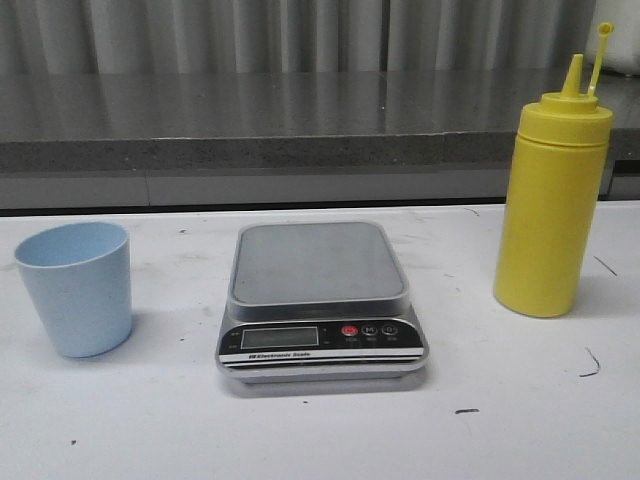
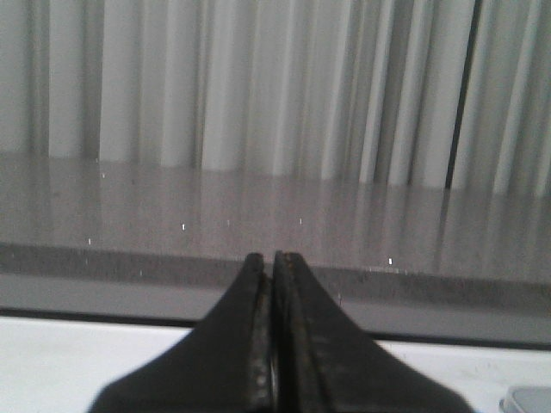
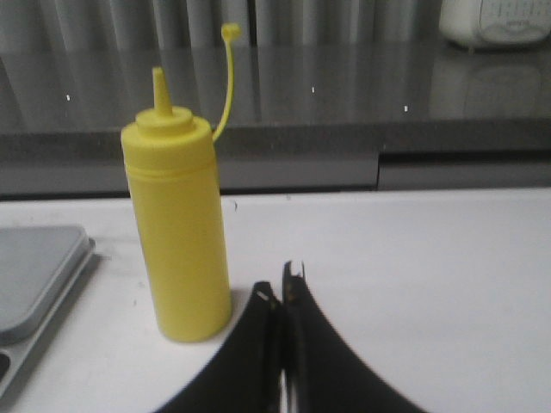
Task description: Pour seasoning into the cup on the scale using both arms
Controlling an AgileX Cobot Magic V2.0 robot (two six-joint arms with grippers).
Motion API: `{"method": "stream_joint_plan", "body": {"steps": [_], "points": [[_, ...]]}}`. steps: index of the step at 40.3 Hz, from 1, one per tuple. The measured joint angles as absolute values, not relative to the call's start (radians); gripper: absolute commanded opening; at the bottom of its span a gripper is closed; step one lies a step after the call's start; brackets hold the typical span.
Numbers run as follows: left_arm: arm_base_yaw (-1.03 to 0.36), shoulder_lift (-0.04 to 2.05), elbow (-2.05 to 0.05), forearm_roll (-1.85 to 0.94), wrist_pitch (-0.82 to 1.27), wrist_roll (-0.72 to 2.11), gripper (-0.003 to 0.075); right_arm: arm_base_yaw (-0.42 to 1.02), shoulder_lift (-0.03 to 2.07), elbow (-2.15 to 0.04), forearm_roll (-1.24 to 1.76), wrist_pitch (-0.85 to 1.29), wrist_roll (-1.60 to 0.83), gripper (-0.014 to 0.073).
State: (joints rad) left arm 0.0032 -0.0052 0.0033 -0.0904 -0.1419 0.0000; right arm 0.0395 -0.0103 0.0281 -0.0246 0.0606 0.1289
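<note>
The pale blue cup (image 1: 77,287) stands upright on the white table at the left, beside the scale and not on it. The silver-grey scale (image 1: 319,298) sits in the middle with nothing on its platform. The yellow seasoning bottle (image 1: 553,205) stands upright at the right, its tethered cap off the nozzle. Neither arm shows in the front view. My left gripper (image 2: 274,255) is shut and holds nothing, and a corner of the scale (image 2: 527,400) shows near it. My right gripper (image 3: 281,280) is shut and holds nothing, close beside the seasoning bottle (image 3: 178,228) and apart from it.
A grey stone counter (image 1: 300,120) runs along the back behind the table, with a ribbed wall above. A white appliance (image 3: 495,21) sits on that counter. Small dark marks (image 1: 590,365) dot the table at the right.
</note>
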Motion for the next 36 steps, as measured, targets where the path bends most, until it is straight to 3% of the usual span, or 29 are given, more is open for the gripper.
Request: {"method": "stream_joint_plan", "body": {"steps": [9, 22, 36], "points": [[0.003, 0.011, -0.121, -0.090, -0.158, -0.007, -0.0020, 0.039, -0.010, -0.091, -0.048, 0.000, 0.129, -0.0070], [0.003, 0.320, -0.449, -0.041, 0.138, -0.007, -0.0020, 0.039, 0.175, -0.412, -0.059, 0.322, 0.129, -0.0070], [0.003, 0.479, -0.500, -0.041, 0.215, -0.007, -0.0018, 0.039, 0.302, -0.482, -0.059, 0.377, 0.129, -0.0070]]}}
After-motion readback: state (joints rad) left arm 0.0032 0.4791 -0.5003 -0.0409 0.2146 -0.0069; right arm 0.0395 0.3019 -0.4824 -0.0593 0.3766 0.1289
